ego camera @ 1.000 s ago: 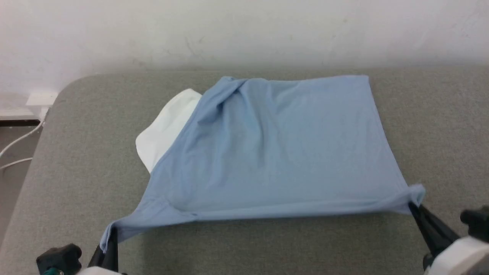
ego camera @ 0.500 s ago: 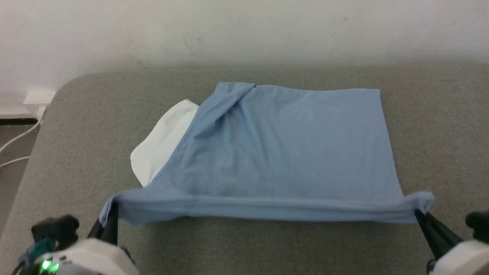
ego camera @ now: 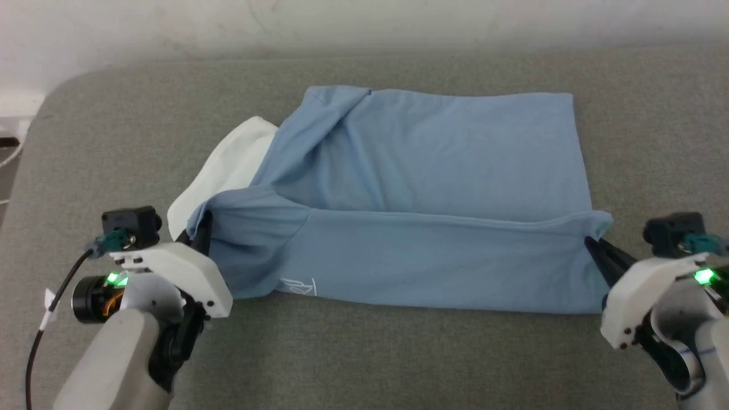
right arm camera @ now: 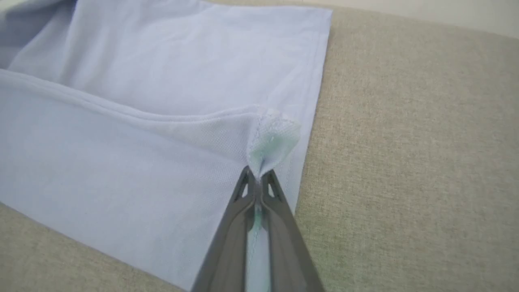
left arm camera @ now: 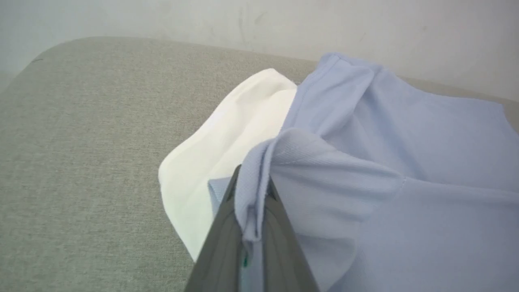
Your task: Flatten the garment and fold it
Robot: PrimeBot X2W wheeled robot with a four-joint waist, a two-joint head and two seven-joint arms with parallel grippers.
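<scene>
Pinching shirt (ego camera: 433, 159) at its two near corners: left gripper (ego camera: 200, 225) and right gripper (ego camera: 592, 244), both clamped tight on cloth. Spread mid-table (ego camera: 398, 353), near strip raised and doubled toward table's far edge, logo (ego camera: 299, 286) showing. White part (ego camera: 222, 171) poking toward table's left edge. Bare table all round.

white logo (ego camera: 298, 286) on garment (ego camera: 433, 159), not legible

Bare indoor workroom, perhaps a lab: grey fabric-covered table (ego camera: 114, 142), plain white wall (ego camera: 398, 17).
</scene>
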